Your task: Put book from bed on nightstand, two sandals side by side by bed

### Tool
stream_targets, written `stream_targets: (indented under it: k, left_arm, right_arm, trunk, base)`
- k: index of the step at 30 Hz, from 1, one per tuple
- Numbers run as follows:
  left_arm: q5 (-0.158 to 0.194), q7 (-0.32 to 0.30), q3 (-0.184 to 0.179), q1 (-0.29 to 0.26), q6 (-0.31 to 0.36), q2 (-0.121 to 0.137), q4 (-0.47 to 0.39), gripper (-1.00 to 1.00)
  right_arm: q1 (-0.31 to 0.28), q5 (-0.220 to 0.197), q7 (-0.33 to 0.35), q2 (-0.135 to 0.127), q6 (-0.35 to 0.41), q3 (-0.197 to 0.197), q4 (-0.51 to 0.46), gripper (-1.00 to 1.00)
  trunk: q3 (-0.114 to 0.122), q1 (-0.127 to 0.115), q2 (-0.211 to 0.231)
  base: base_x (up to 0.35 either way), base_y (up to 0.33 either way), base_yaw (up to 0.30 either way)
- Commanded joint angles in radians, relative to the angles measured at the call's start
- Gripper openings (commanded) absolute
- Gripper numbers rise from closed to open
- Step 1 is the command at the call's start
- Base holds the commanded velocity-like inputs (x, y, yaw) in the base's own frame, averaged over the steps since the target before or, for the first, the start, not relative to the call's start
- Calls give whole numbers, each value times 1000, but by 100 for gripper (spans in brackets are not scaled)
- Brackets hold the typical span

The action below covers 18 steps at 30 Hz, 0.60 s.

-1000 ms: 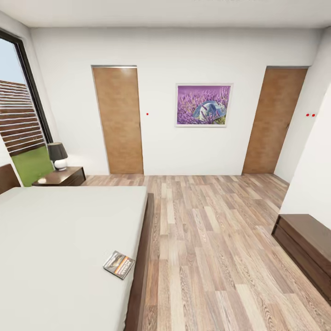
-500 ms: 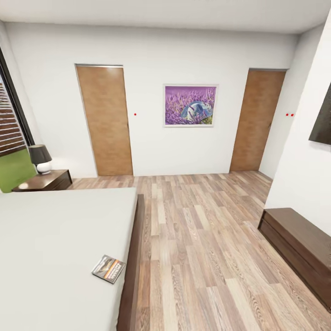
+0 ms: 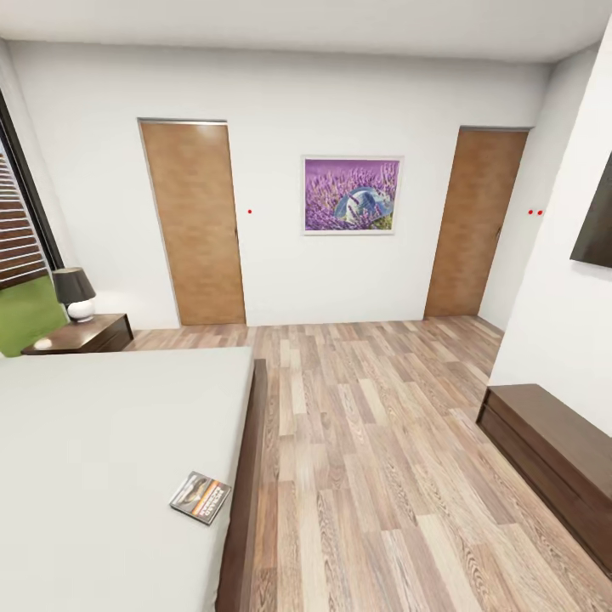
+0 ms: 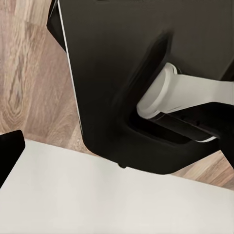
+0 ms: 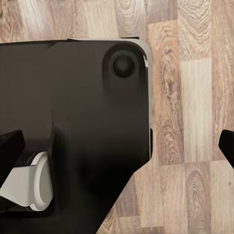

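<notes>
The book (image 3: pixel 201 497), a thin paperback with a grey pictured cover and an orange band, lies flat on the white mattress of the bed (image 3: pixel 102 442), close to its right edge and the dark wooden frame. The nightstand (image 3: pixel 81 335), small and dark reddish-brown, stands at the far side of the bed under the window. In the left wrist view my left gripper (image 4: pixel 117 156) hangs open over my black base, with the mattress edge below. My right gripper (image 5: pixel 117 146) is open too, its fingertips (image 5: pixel 10 146) wide apart above my base and the plank floor.
A black-shaded lamp (image 3: pixel 75 293) stands on the nightstand. A long dark-brown cabinet (image 3: pixel 552 450) lines the right wall. Two brown doors (image 3: pixel 194 223) flank a lavender picture (image 3: pixel 352 195) on the far wall. Wood-plank floor (image 3: pixel 374 442) runs between bed and cabinet.
Between one second and half a second ago the head view swung to the right, shifting the whole room leftward. Since then nothing has moved; the book lies where it was.
</notes>
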Motion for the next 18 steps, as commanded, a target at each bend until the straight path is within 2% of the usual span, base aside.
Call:
stream_targets:
  k: [1, 9, 13, 18]
  left_arm:
    - [7, -1, -3, 1, 6, 1, -4, 100]
    - [3, -5, -8, -8, 7, 4, -10, 100]
    - [-14, -5, -16, -13, 7, 5, -9, 100]
    - [-53, -4, -21, -19, 7, 2, -8, 100]
  right_arm:
    - [1, -11, 1, -1, -3, 6, 0, 100]
    - [0, -10, 1, 0, -3, 7, -1, 100]
    - [0, -9, 1, 0, -3, 7, 1, 100]
    - [0, -9, 1, -1, -3, 7, -2, 100]
  trunk:
    - [0, 0, 0]
    - [0, 0, 0]
    - [0, 0, 0]
    - [0, 0, 0]
  base:
    - [0, 0, -1]
    - [25, -51, 0]
    - [109, -185, 0]
    - [131, -241, 0]
